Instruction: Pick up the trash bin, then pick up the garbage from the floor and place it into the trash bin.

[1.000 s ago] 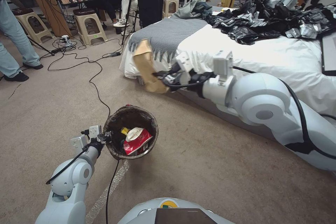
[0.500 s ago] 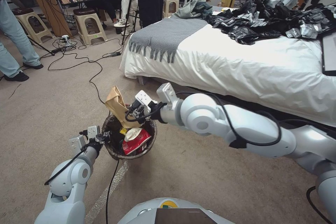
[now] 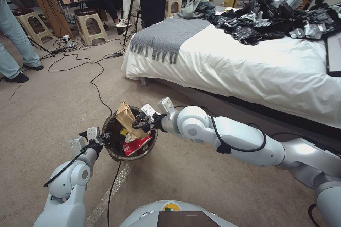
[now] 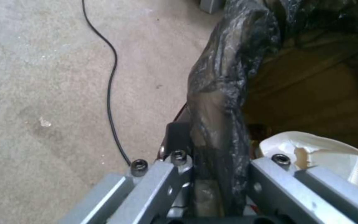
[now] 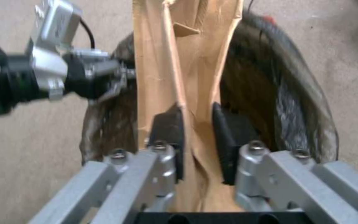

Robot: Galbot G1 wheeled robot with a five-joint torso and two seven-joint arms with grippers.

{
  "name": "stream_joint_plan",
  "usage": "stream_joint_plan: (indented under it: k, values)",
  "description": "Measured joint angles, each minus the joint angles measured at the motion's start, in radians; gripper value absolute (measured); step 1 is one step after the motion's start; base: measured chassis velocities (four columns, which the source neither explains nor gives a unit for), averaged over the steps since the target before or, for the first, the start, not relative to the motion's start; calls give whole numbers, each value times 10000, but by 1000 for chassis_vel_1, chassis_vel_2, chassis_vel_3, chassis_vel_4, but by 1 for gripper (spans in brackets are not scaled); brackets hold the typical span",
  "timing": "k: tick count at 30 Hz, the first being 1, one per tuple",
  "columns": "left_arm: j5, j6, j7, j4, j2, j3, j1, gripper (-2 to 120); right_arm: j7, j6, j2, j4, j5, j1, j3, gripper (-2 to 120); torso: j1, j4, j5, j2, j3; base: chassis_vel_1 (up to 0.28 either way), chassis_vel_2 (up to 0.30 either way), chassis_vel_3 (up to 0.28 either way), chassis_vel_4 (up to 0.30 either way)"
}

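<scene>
The trash bin, lined with a dark bag, sits low in front of me over the carpet. My left gripper is shut on its near-left rim, with the liner pinched between the fingers. My right gripper reaches over the bin's opening and is opening on a brown paper bag, part of the garbage. The bag stands upright with its lower end inside the bin. In the right wrist view the black pads stand apart on either side of the bag above the bin. A red-and-white packet lies inside.
A bed with a white sheet and grey blanket stands at the right, a heap of black sacks on it. Black cables trail across the carpet, one under the bin. Stools and people's legs stand at the back left.
My right arm swung the brown paper bag from beside the bed down to the bin and has lowered it partly inside. The left gripper and bin stayed put.
</scene>
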Motion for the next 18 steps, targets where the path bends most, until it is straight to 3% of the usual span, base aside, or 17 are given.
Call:
stream_joint_plan:
  k: [5, 8, 11, 18]
  values:
    - [25, 0, 26, 30, 2, 21, -35, 0, 129, 348, 124, -159, 318, -37, 122, 36, 0, 1, 0, 0, 0, 0, 0, 0, 0]
    - [30, 0, 66, 34, 17, 10, -36, 0, 303, 443, 239, -232, 500, -55, 188, 51, 0, 0, 0, 0, 0, 0, 0, 0, 0]
    - [32, 0, 71, 36, 22, -6, -26, 0, 361, 476, 287, -244, 541, -64, 191, 57, 0, 1, 0, 0, 0, 0, 0, 0, 0]
    - [36, 0, 78, -18, -4, -48, 21, 0, 648, 598, 361, -130, 629, -243, 286, 88, 0, 0, 2, 0, 0, 0, 0, 0, 0]
